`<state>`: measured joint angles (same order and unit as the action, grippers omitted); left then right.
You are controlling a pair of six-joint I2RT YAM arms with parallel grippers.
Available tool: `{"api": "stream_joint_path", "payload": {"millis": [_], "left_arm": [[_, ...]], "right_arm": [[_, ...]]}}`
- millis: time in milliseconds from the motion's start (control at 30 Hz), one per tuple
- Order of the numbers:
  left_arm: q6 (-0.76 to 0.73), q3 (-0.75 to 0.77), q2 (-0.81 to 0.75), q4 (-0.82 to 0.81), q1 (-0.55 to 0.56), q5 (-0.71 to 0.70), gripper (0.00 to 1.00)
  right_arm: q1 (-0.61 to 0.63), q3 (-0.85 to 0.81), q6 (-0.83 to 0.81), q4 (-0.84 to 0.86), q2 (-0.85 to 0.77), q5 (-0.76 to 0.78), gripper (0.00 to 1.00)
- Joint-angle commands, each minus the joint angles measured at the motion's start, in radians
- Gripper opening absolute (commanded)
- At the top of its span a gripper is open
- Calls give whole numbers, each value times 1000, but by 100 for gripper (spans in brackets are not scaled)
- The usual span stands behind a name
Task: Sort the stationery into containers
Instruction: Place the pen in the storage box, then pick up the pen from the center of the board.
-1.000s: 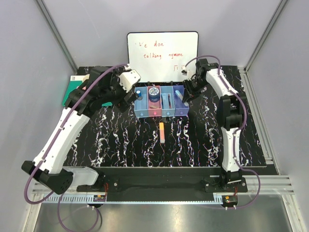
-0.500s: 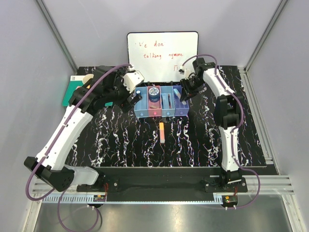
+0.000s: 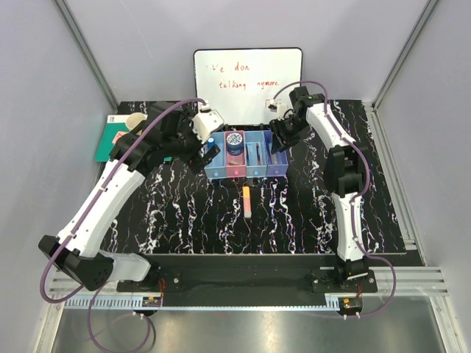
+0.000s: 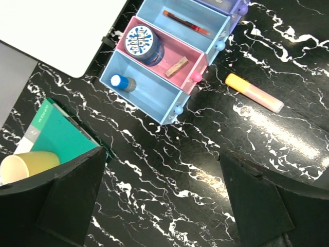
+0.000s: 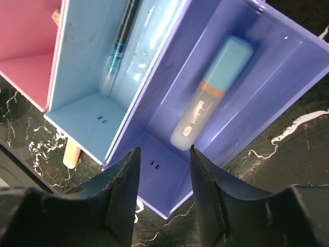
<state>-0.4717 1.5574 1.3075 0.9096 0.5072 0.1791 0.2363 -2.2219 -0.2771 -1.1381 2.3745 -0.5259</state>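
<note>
Orange marker (image 3: 247, 201): the one piece of stationery not yet binned; it lies on the black marbled table (image 3: 176, 213), on the near side of the containers (image 4: 149, 95) and apart from them.
Sorted pieces: light-blue-capped marker (image 5: 213, 92) flat in the purple bin at the right end; thin pen (image 5: 117, 51) in the blue bin next to it; blue round tub in the pink bin; small blue-capped piece (image 4: 122, 82) in the left-end blue bin.
Right gripper (image 5: 162, 152): fingers a narrow gap apart, holding nothing, low over the near end of the purple bin.
Left gripper (image 4: 163, 157): spread wide and empty, above the table just left of the row.
Risk, bins: a finger leaving the purple bin could catch its wall and drag the whole joined row.
Risk, marker: it is round and could roll away from an off-centre pinch.
Risk, arms: both sit close to the row and could crowd each other going for the same marker.
Change: the right wrist has shifted left and farther over the purple bin; the left wrist has edged right toward the row; the marker and bins have not moved.
</note>
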Motion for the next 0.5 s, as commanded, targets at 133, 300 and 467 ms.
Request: {"api": "stream_joint_path", "payload": {"millis": [133,300,467], "left_arm": [[89,-33,29,-112,27,49,99],[284,-134,81,-227,50,-6,98],[548,-163,208,-287,68,-53,97]], "right_arm": [[8,-68,-37,5,-66,59,50],[-14,-110,-48,11,-129,84,50],[-44,-182,-20,29,-178,122,50]]}}
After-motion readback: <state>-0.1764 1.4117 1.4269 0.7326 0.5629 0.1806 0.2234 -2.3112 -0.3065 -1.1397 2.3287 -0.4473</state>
